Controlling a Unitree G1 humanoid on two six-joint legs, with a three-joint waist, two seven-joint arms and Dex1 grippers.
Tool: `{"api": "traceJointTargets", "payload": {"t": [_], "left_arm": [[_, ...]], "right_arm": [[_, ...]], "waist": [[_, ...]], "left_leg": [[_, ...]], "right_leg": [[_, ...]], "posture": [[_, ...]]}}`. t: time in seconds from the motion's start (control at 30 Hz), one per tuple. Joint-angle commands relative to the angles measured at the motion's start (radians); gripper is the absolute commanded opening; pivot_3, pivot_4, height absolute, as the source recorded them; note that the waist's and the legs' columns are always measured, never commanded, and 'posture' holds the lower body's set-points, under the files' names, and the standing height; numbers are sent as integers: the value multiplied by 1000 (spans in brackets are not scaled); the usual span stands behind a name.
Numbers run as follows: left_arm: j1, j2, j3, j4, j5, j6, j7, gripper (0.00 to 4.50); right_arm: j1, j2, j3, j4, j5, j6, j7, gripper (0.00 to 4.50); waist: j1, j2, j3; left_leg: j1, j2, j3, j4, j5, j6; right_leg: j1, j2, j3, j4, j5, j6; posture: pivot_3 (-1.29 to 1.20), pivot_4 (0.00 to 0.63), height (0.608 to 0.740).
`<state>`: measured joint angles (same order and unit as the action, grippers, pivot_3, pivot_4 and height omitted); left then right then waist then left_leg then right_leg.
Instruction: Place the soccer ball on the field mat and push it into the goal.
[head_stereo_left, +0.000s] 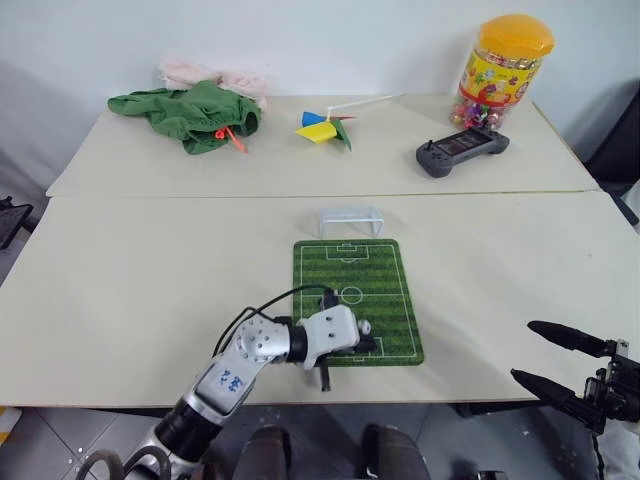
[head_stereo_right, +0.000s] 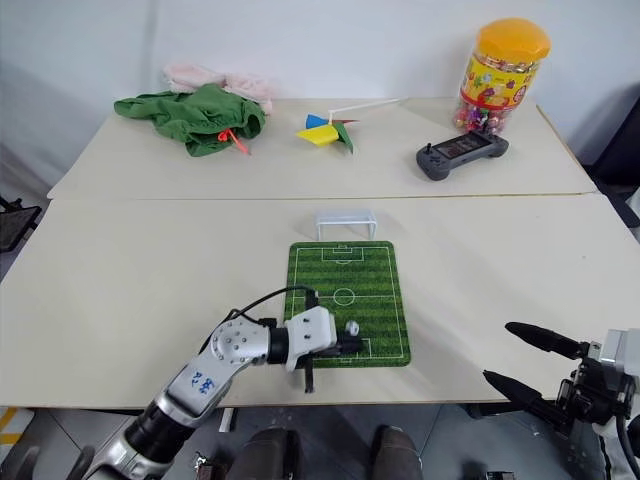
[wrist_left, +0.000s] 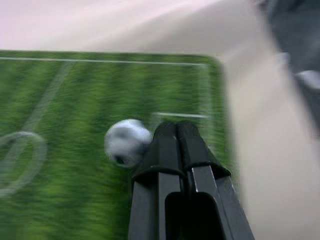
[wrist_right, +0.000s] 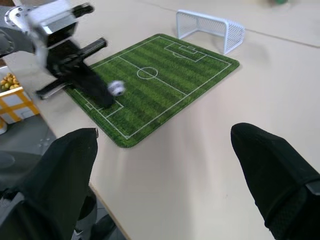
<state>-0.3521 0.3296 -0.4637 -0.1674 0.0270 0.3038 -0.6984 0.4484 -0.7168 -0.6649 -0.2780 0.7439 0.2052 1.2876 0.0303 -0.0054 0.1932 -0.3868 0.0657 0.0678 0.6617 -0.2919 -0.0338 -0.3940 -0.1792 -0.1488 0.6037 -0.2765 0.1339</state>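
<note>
On the field mat (head_stereo_left: 358, 300) the soccer ball (head_stereo_left: 366, 327) is met by the clenched left tool (wrist_left: 175, 131), presumably for pushing toward the goal (head_stereo_left: 351, 220); the right tool (wrist_right: 162, 150) is kept released, aside.

you've got two pale beige tables (head_stereo_left: 150, 290) pushed together edge to edge, the far one (head_stereo_left: 300, 165) against a plain white wall (head_stereo_left: 330, 40). grey floor (head_stereo_left: 40, 450) shows below the near table edge. light is even and soft, no hard shadows on the tabletops.
</note>
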Motion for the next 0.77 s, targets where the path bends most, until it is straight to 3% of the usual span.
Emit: {"api": "traceJointTargets", "payload": {"t": [0.03,0.23,0.4,0.5,0.6,0.67,0.77], "left_arm": [[-76,-57,99,50,26,-52,129,25],[-168,-118,223,39,-9,-41,206,25],[-157,-111,223,10,-85,-36,110,25],[-123,-89,236,-46,-200,7,4,25],[-44,-39,300,-150,-346,168,-45,25],[-9,1,307,-177,-311,158,-23,25],[76,91,372,-134,-359,49,-150,25]], "right_arm": [[13,18,-17,-28,-3,-26,-16,4500],[2,44,4,-26,-16,-47,-44,4500],[-27,60,41,-7,-34,-67,-62,4500],[-62,66,66,11,-43,-83,-71,4500],[-97,60,86,34,-51,-90,-67,4500],[-119,55,94,50,-56,-93,-67,4500],[-197,23,121,118,-69,-94,-52,4500]], "waist": [[0,0,0],[-1,0,0],[-3,0,0],[-4,0,0],[-8,0,0],[-6,1,0],[1,1,0]], "left_leg": [[0,0,0,0,0,0],[0,0,0,0,0,0],[0,0,0,0,1,-1],[0,0,0,1,1,-1],[0,0,0,1,0,-1],[0,0,0,1,0,-1],[0,0,0,2,0,0]], "right_leg": [[0,0,0,0,0,0],[0,0,0,0,1,1],[0,0,0,1,1,1],[0,0,0,0,1,1],[0,0,0,1,1,1],[0,0,1,2,1,1],[0,0,1,2,1,1]], "posture": [[0,150,740],[0,150,740],[0,150,740],[0,150,740],[0,150,740],[0,150,740],[0,150,740]]}}
